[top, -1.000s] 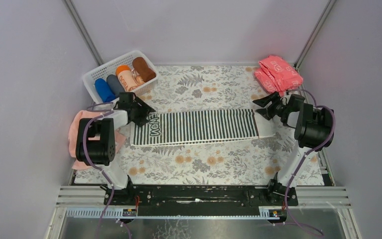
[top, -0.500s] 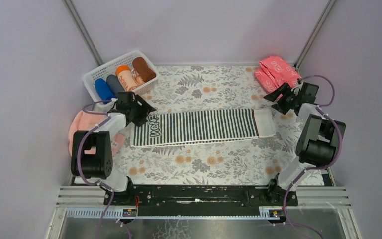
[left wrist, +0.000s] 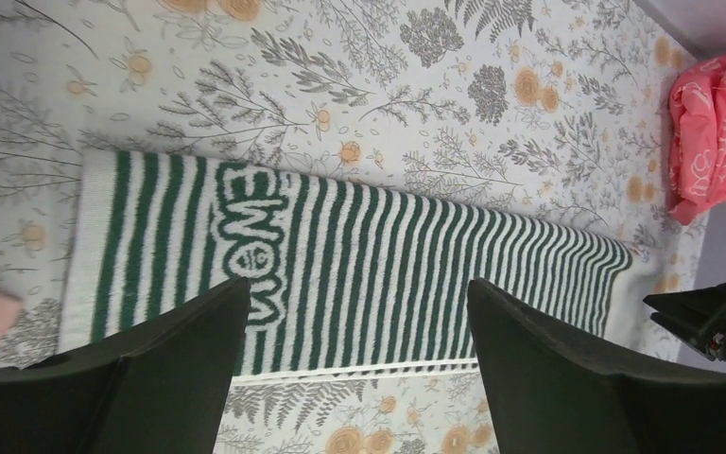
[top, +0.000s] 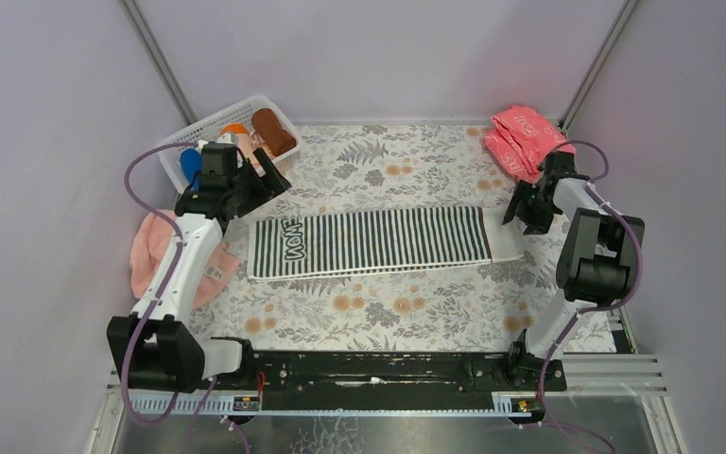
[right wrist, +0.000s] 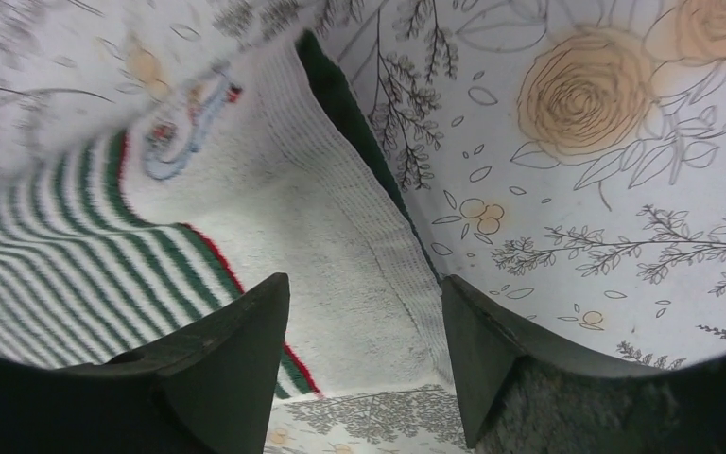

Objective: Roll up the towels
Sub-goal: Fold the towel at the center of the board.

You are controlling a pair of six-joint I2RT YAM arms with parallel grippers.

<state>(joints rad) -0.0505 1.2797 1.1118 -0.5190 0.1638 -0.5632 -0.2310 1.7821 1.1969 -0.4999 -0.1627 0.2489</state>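
Floral-printed cloth [top: 406,312] covers the table. The striped towel [top: 378,239] lies flat and unrolled across its middle, its length running from one gripper to the other.

The left gripper [left wrist: 357,288] hangs above the towel's lettered end. Its jaws are spread wide with nothing between them. The white lettering sits below and just ahead of its fingertips, and the fabric is clear of them. On this gripper's outer side, back toward the arm's base, a pale pink towel [top: 149,251] lies crumpled at the table's edge, partly under the arm. Just beyond the gripper stands a white basket [top: 175,142] holding rolled towels, among them a rust-brown roll [top: 274,130] and a blue roll [top: 187,163], the latter half hidden by the arm.

The right gripper [right wrist: 364,284] sits low over the towel's other end, a plain white band. Its jaws are parted to a moderate gap, with the white hem showing between them and nothing gripped. Whether the fingertips touch the fabric cannot be told. Beyond this gripper, in the far corner, coral-pink folded cloths [top: 527,137] lie stacked.
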